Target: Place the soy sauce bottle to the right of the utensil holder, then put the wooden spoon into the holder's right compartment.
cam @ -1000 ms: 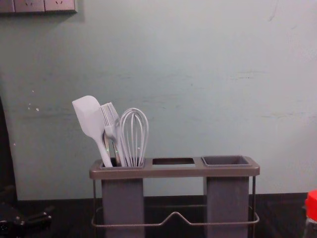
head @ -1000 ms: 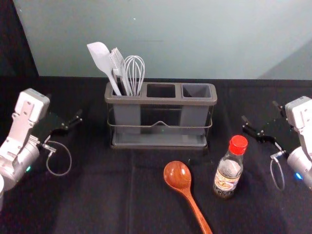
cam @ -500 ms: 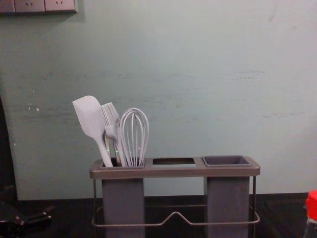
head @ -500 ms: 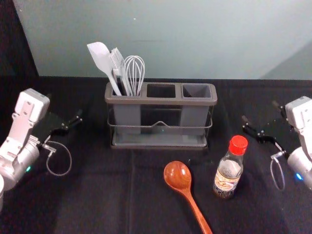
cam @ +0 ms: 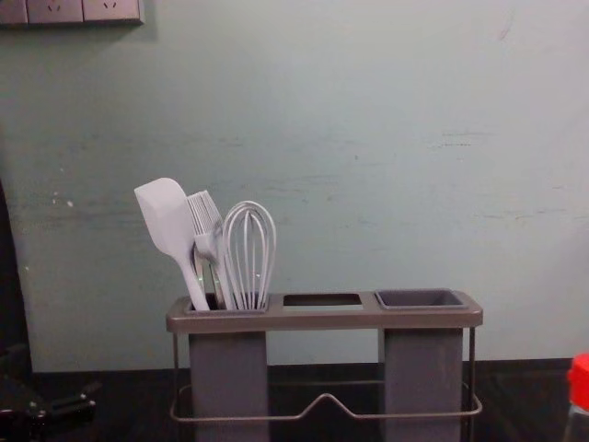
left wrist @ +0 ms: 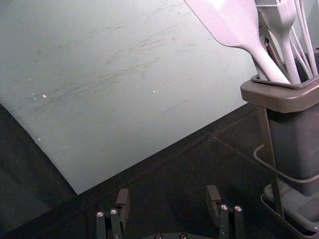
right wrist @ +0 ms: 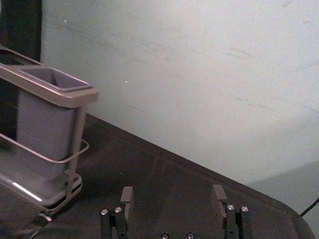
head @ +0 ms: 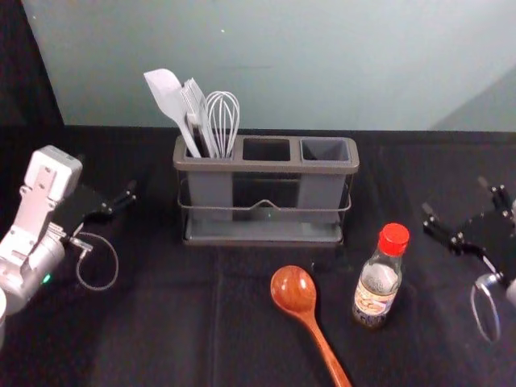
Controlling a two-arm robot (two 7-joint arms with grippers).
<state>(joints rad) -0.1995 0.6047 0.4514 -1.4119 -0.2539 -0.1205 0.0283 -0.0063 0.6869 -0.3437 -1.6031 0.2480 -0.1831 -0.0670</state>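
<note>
Starting at my far left, the left gripper [head: 106,175] hangs beside the utensil holder [head: 266,168], its rear finger hard to make out against the black cloth [head: 169,322]; the wrist view gives me both fingers standing wide apart. Left compartment now: silicone spatula [head: 166,95], basting brush [head: 196,109] and whisk [head: 222,117] lean in there, lower ends hidden, and the chest view cuts off the holder's base. Across to the wooden spoon [head: 294,290], lying in front of the holder, bowl towards it, handle running nearer and rightward until the head view's edge clips the end. Just right of it, the soy sauce bottle [head: 377,290] stands upright, in front of the holder's right end and reaching past it; my chest view catches just part of it. And over on the right, there's the change: my right gripper [head: 455,197] has shifted outward and slightly nearer, its arm now mostly cut off, fingers spread apart, pointing inward and away from me.
</note>
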